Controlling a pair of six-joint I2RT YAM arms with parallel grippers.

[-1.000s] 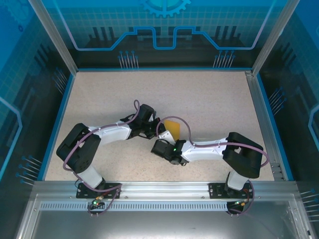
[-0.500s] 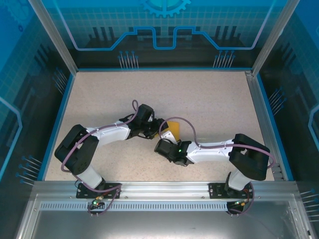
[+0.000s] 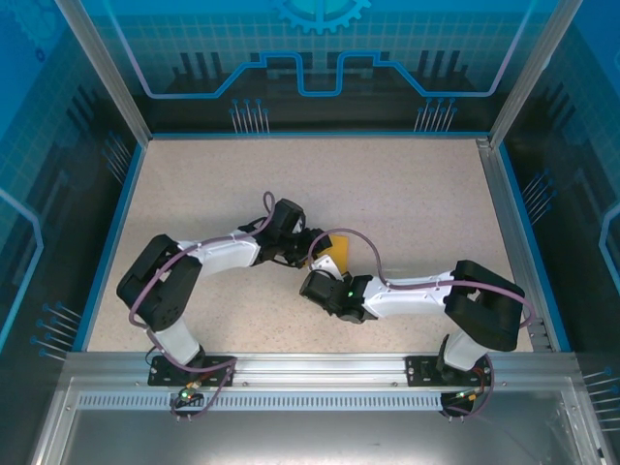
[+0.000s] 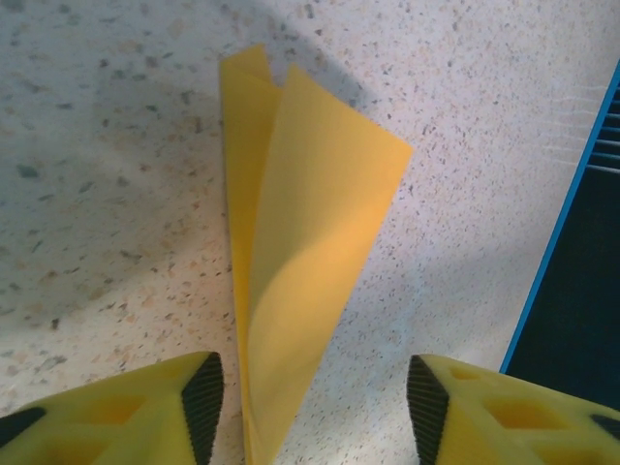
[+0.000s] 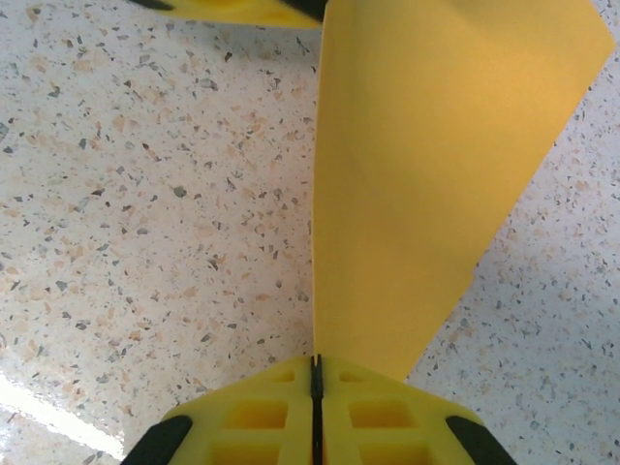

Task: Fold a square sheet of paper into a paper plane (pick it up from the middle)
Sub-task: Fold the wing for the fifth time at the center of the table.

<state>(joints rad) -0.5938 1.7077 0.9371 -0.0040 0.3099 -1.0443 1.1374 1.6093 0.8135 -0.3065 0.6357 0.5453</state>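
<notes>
Two things going on near the middle of the table [image 3: 417, 184]: the right claw [image 5: 315, 376] is clenched on the folded orange paper [image 5: 426, 165], and the left claw [image 4: 315, 387] is released, fingers spread either side of its narrow end, not touching.

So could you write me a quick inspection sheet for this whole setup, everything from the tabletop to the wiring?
Surface: speckled beige tabletop, flat.
Job's things: folded orange-yellow sheet of paper, creased lengthwise, tapering, layers slightly apart.
Clutter: nothing seen.
Grippers: right fingers shut on an edge of the paper; left fingers open, the paper between them, no contact seen.
Cables: purple cables run along both arms, one looping beside the paper.
Surroundings: blue printed panels on three sides; aluminium rail along the near edge.
</notes>
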